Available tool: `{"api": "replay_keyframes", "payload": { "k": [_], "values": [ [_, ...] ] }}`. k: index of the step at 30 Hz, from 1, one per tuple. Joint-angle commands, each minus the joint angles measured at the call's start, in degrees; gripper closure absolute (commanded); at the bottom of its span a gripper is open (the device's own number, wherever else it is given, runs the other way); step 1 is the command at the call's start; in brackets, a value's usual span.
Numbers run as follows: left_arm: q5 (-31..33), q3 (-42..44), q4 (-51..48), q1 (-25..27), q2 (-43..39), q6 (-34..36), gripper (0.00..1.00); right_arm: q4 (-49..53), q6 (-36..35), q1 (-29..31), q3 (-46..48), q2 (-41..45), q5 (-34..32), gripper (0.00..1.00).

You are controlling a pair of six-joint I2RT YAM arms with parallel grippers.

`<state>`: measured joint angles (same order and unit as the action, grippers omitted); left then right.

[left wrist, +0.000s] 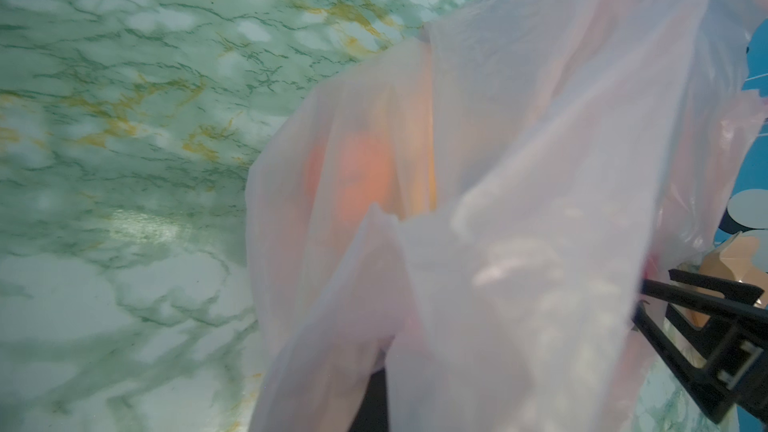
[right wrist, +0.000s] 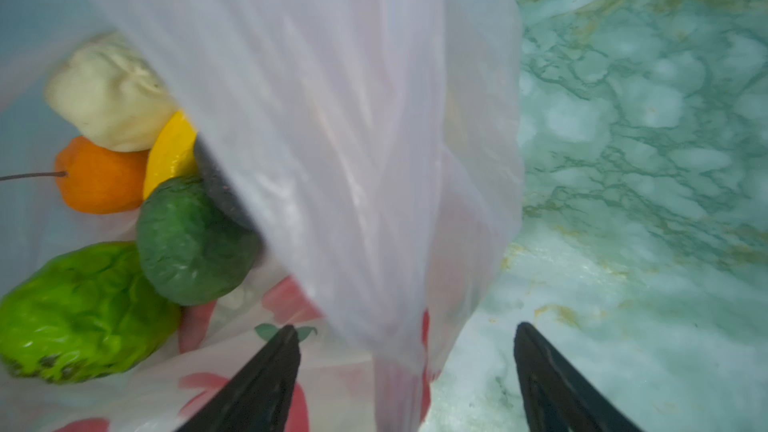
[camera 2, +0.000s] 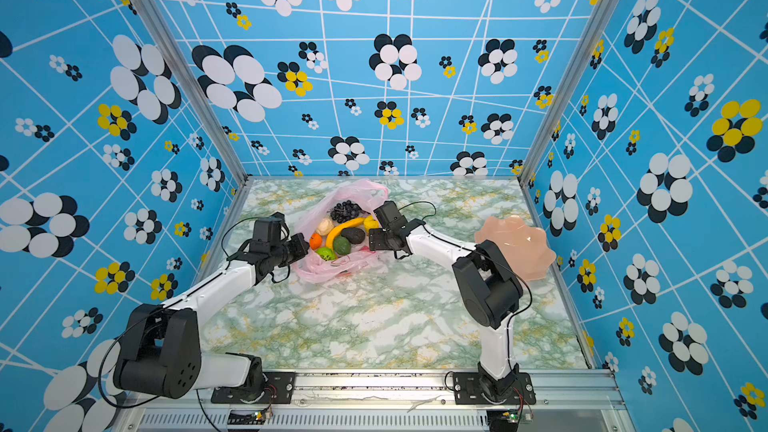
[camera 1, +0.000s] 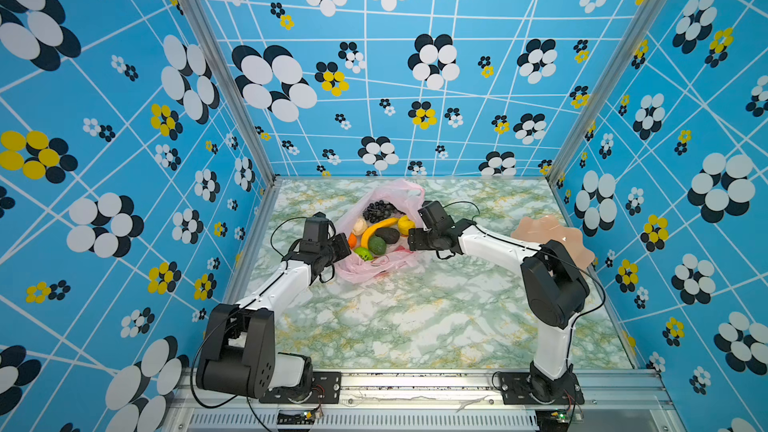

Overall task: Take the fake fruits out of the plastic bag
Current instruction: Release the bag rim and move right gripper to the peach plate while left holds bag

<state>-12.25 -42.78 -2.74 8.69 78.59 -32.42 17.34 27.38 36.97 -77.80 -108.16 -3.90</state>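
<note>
The pink plastic bag (camera 1: 400,192) (camera 2: 362,189) lies open at the far middle of the table. Inside it are the fake fruits: grape bunch (camera 1: 380,209), banana (camera 1: 376,227), yellow ribbed fruit (camera 1: 406,224), orange (right wrist: 99,176), pale piece (right wrist: 108,93), dark avocado (camera 1: 387,234) and two green fruits (right wrist: 191,238) (right wrist: 79,309). My left gripper (camera 1: 347,245) (camera 2: 301,247) is shut on the bag's left rim, and film (left wrist: 519,160) hides its jaws in the left wrist view. At the right rim my right gripper (camera 1: 411,238) (right wrist: 407,328) stands open, with loose film hanging between its fingers.
A peach scalloped bowl (camera 1: 552,238) (camera 2: 515,243) stands at the right edge of the table, behind my right arm's elbow. The green marble tabletop (camera 1: 415,317) stretches from the bag to the front rail. Patterned walls close in three sides.
</note>
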Motion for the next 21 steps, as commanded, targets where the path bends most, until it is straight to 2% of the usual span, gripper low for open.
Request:
{"api": "replay_keyframes", "payload": {
  "k": [1, 6, 12, 16, 21],
  "values": [
    [-0.9, 2.1, 3.8, 1.3, -2.0, 0.7, 1.00, 1.4, -1.8, -0.4, 3.4, 6.8, 1.6, 0.10],
    [-0.8, 4.7, 7.3, 2.2, -3.0, 1.1, 1.00, 7.1, -4.5, -1.6, 9.3, 17.5, -3.5, 0.09],
    [-0.7, 7.7, 12.0, 2.7, -3.5, 1.6, 1.00, 17.7, -5.5, -6.1, 13.7, 27.3, -14.6, 0.09],
    [-0.2, 9.1, 14.1, 3.1, -3.6, 1.8, 1.00, 22.3, -4.7, -12.0, 15.2, 29.7, -18.3, 0.11],
    [0.3, 10.1, 15.0, 3.1, -4.2, 2.1, 1.00, 24.4, -4.0, -18.2, 14.9, 26.8, -19.6, 0.15]
  ]
}}
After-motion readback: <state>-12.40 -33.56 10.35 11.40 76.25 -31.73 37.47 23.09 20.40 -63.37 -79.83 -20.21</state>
